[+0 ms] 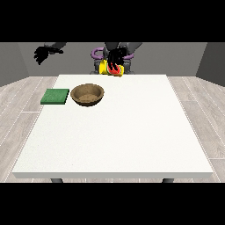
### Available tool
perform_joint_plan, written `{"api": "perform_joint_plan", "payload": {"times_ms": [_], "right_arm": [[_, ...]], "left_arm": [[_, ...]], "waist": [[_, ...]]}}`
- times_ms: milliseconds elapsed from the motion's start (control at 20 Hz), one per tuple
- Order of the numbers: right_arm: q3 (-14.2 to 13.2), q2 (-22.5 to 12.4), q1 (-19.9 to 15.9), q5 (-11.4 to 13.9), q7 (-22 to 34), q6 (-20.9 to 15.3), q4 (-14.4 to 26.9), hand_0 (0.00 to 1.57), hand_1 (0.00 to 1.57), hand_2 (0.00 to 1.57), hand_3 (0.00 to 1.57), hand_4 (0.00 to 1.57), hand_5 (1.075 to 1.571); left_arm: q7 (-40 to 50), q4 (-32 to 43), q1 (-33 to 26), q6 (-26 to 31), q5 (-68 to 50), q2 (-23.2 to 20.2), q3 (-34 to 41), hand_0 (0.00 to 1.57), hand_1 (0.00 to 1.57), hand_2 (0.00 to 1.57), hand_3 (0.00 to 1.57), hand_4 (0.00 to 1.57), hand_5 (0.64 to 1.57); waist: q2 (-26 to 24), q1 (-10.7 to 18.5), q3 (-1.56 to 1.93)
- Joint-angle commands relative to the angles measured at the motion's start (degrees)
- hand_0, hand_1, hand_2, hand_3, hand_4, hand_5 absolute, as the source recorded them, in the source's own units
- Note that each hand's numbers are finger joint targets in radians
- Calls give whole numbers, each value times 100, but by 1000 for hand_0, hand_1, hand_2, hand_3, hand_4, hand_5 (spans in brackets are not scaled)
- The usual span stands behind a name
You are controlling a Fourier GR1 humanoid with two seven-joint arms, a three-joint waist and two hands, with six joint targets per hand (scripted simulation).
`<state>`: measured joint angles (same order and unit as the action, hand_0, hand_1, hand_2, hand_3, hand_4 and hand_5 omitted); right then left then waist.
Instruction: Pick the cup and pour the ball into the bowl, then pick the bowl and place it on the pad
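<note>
The hand at the view's right (115,58) gripped the yellow cup (110,69); it should tip squarely above the brown wooden bowl (88,94).

Hand at view's right (116,58) curled, raised; other hand (42,54) raised.

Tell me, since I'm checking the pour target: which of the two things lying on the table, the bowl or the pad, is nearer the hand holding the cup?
The brown bowl: it sits closer to the hand with the yellow cup than the green pad at the table's edge.
</note>
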<state>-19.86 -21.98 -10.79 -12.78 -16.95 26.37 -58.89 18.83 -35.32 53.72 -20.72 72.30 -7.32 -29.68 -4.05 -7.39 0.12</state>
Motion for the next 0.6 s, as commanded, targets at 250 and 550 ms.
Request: {"api": "perform_joint_plan", "payload": {"times_ms": [250,550], "right_arm": [[83,77,-144,91,-196,25,166,0,0,0,0,0,1571],[-95,-204,-72,-68,-129,242,231,0,0,0,0,0,1571]], "left_arm": [[455,455,449,1166,1895,465,-1626,1520,1520,1571,1571,1504,1232],[16,404,533,1664,2279,341,-1700,1449,1449,1571,1571,1529,1137]], "waist": [[56,-20,0],[11,61,-10]]}}
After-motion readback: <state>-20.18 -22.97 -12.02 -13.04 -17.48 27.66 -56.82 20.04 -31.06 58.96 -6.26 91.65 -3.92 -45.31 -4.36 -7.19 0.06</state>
